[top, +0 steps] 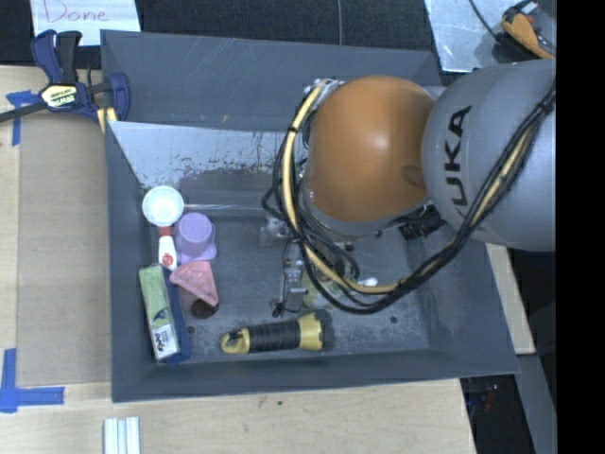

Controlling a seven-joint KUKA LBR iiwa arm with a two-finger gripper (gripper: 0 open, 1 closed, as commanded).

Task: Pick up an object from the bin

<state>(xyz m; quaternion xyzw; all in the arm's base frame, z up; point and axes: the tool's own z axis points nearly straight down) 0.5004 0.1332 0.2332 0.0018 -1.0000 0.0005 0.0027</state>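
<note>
Operator: Orange cover on the wrist sits uppermost, with cables looped round it. Why does the gripper hang low beneath it?

Technician: Judged: it is down near the floor of the bin, placed for a pick. The nearest thing is one black-and-yellow torch, lying flat just beside the gripper, toward the near wall. Whether the gripper is spread or pressed together cannot be told.

Operator: Count the rest.

Technician: Well apart from the gripper, on the side away from the arm:
- one green box
- one pink wedge
- one purple cup
- one white round-headed tool with a red neck and white handle

A dark piece beside the wedge is possibly a sixth thing.
</note>
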